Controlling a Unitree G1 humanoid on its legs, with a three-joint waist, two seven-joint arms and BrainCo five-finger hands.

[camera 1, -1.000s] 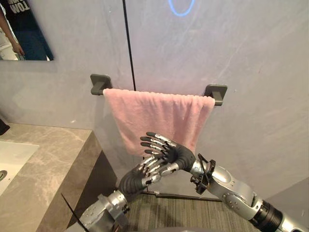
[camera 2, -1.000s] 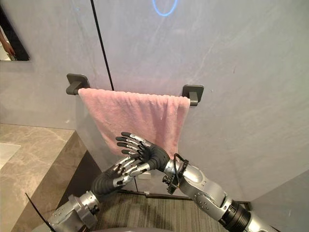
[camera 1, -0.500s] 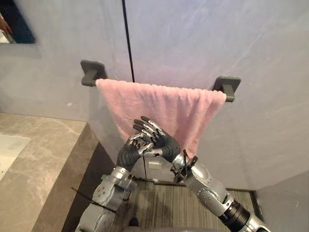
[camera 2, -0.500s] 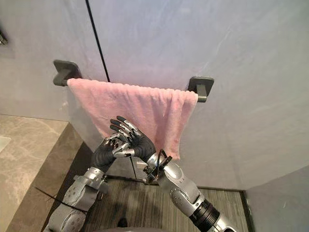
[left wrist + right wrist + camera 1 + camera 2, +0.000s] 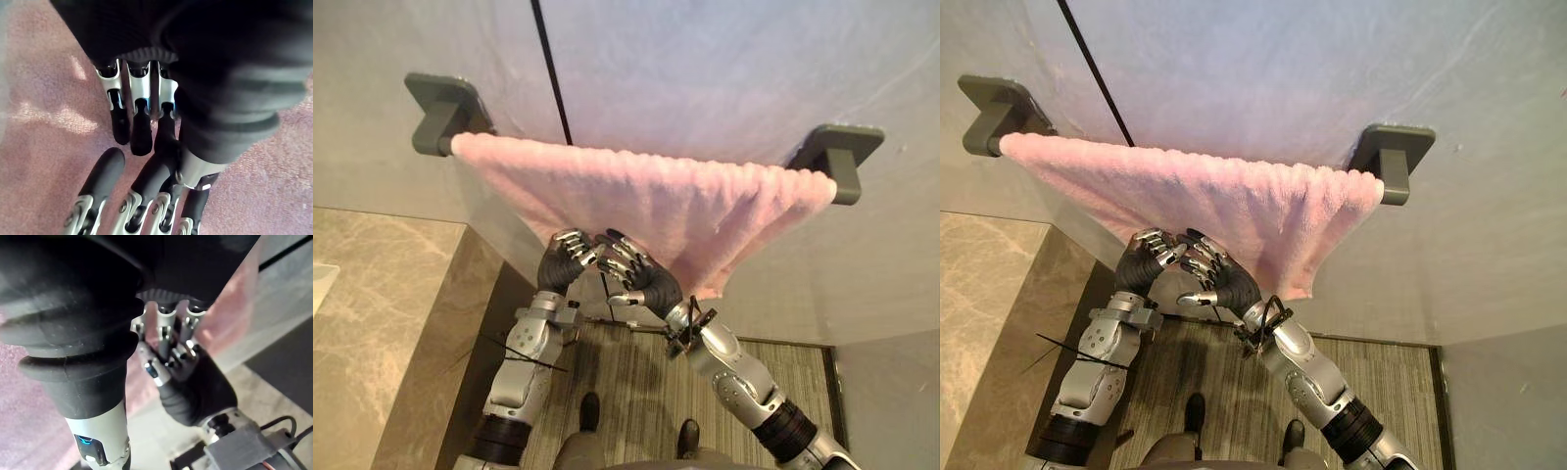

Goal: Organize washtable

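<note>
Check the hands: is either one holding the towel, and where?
Neither: left hand and right hand meet at the lower edge of the pink towel; neither grips cloth.

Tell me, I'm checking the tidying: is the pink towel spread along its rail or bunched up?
Spread: the pink towel runs from the left bracket to the right bracket, lower edge uneven.

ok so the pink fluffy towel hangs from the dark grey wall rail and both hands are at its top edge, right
Not the top edge: the left hand and the right hand are at the lower part of the pink fluffy towel, which hangs from the dark grey wall rail. The left eye view shows it.
</note>
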